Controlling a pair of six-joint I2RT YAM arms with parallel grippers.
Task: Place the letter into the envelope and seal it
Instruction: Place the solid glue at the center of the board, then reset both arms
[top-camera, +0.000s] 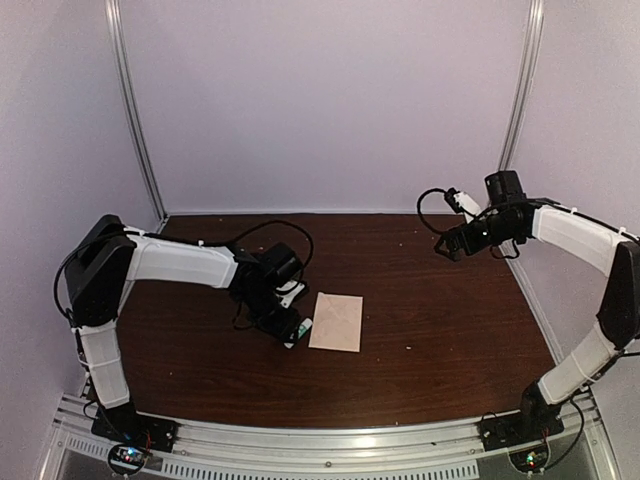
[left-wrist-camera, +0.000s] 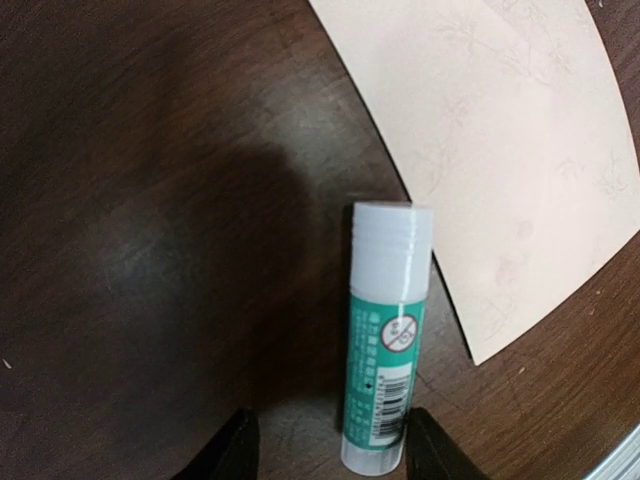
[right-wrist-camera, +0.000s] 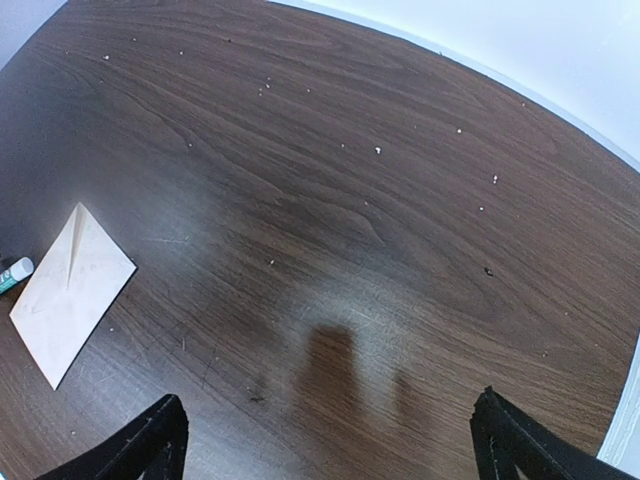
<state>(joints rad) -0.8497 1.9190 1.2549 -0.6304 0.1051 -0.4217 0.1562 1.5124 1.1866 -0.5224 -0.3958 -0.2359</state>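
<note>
The cream envelope (top-camera: 336, 321) lies flat on the dark wood table, its pointed flap folded down (right-wrist-camera: 70, 290); its patterned paper fills the upper right of the left wrist view (left-wrist-camera: 500, 150). The letter is out of view. A green-and-white glue stick (left-wrist-camera: 385, 340) lies on the table just left of the envelope (top-camera: 298, 331). My left gripper (top-camera: 292, 325) hangs low over it, open, jaws either side of the stick's base (left-wrist-camera: 335, 445); a clear gap shows beside the left finger (left-wrist-camera: 228, 455). My right gripper (top-camera: 447, 247) hovers open at the far right, nothing between its fingers (right-wrist-camera: 330, 440).
Small pale crumbs dot the table (right-wrist-camera: 378, 150) toward the back. White walls close in the back and sides, with metal posts (top-camera: 135, 110) in the corners. A metal rail (top-camera: 330, 440) runs along the near edge by the arm bases.
</note>
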